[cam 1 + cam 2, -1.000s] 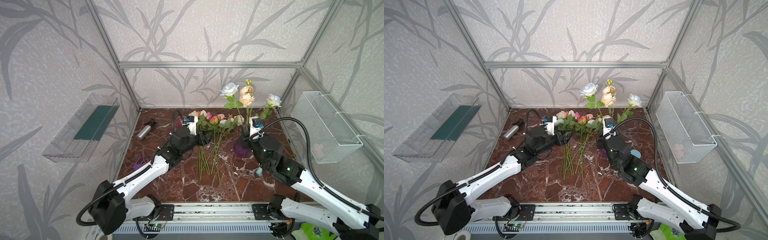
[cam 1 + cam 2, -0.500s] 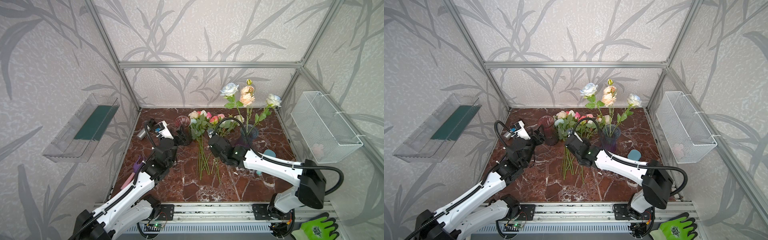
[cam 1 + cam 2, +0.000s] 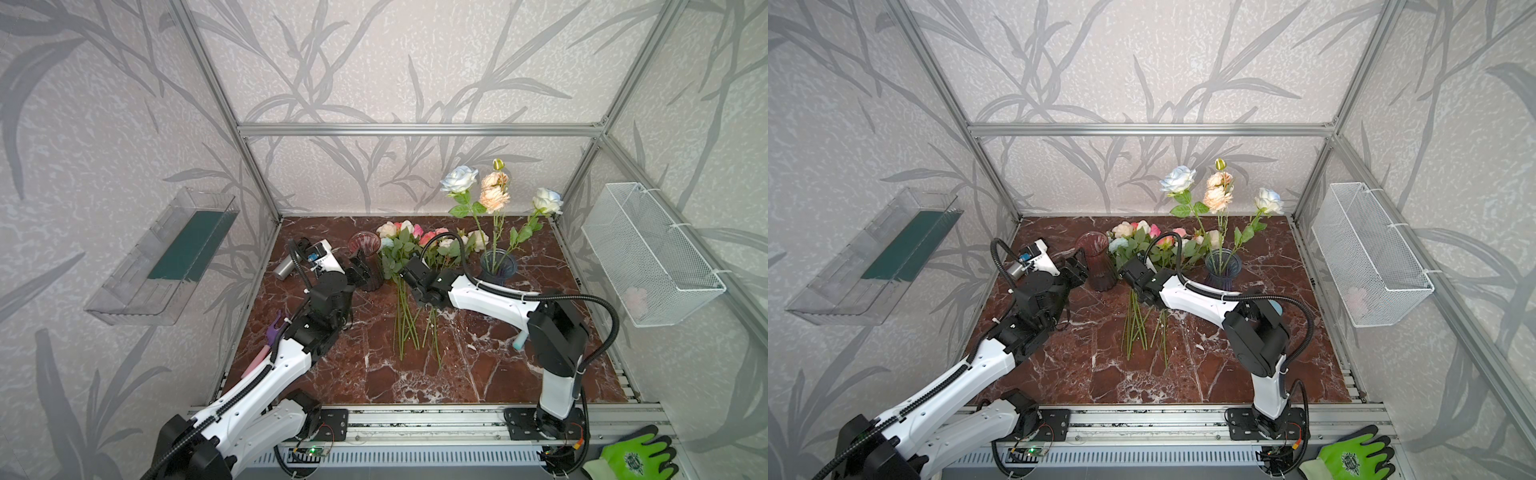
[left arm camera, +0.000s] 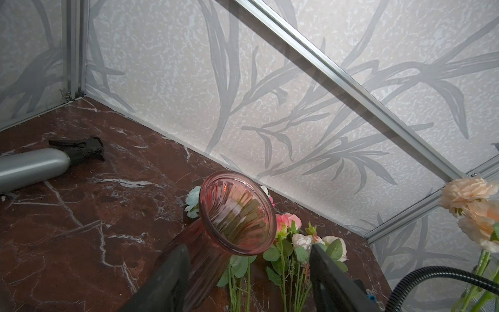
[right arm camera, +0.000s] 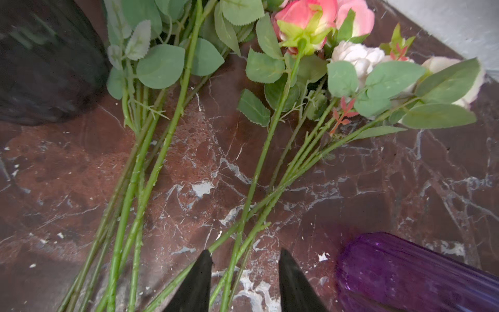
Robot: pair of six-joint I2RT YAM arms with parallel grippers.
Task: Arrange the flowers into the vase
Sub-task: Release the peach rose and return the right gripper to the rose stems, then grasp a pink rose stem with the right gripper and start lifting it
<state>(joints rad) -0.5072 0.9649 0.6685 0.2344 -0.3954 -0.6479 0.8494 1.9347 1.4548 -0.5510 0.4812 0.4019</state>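
Right wrist view has the loose green-stemmed artificial flowers [image 5: 160,66] lying flat on the dark red marble bench [image 5: 405,175]. Long axis runs front to back, pink and cream heads toward the back wall, stem ends toward the front rail. Over them the right gripper [image 5: 245,251] has its jaws apart, a couple of stems passing between the tips. The left gripper [image 4: 248,251] is spread too, straddling the ribbed pink glass vase [image 4: 237,210] with a gap on one side. Peach and white blooms [image 3: 493,198] stand upright in the ribbed purple glass vase [image 3: 497,266].
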